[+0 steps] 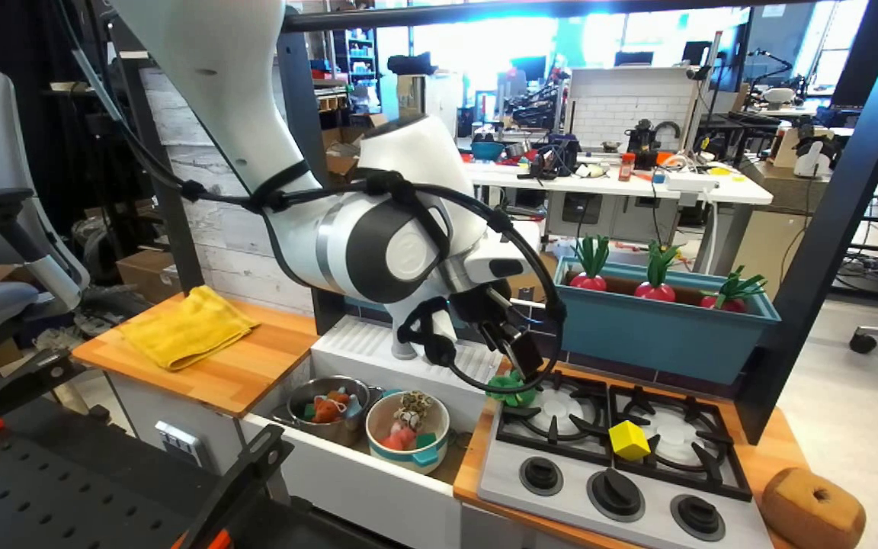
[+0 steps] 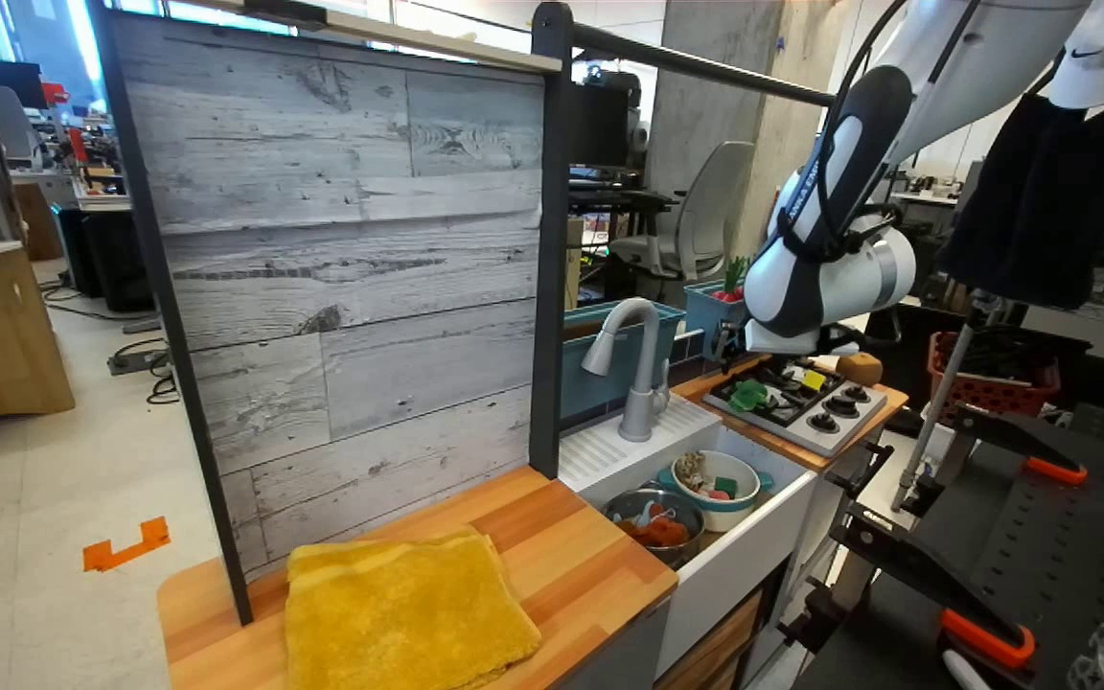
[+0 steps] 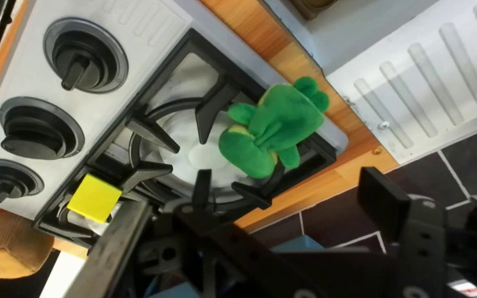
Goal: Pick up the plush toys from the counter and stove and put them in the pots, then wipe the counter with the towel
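Apparently, green toy (image 1: 514, 399) (ten o'clock on stove (image 1: 575, 488), in an exterior view), yellow block (image 1: 629, 441) and towel (image 1: 191, 328) wiping remained; pots (image 1: 379, 445) held toys (image 1: 328, 409). Gripper (image 3: 290, 186) spread wide, empty.

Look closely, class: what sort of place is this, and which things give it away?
Probably a robotics lab, partly made up as a kitchen. The stove suggests the kitchen; the robot arm and, in the background, a cluttered white table suggest the lab.
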Robot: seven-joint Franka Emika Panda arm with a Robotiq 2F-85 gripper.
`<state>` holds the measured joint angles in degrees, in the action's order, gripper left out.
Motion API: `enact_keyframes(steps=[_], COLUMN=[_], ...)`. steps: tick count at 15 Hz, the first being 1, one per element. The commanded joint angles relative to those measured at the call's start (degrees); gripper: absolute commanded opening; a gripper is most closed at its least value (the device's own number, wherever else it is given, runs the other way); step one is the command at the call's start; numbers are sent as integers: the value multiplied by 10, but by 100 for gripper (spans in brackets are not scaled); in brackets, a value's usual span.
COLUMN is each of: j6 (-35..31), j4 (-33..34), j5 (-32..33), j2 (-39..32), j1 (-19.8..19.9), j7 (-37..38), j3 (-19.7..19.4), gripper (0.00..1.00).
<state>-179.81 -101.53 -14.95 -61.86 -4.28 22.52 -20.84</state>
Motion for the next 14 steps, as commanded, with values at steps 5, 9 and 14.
enact_keyframes(steps=[5, 9, 14], j6=[34, 51, 115], j4=[65, 78, 92], j5=[-14, -11, -4], j2=[-49, -57, -76], j1=[-15, -26, -69], j7=[30, 38, 84], j3=[-15, -17, -64], gripper=[68, 41, 21])
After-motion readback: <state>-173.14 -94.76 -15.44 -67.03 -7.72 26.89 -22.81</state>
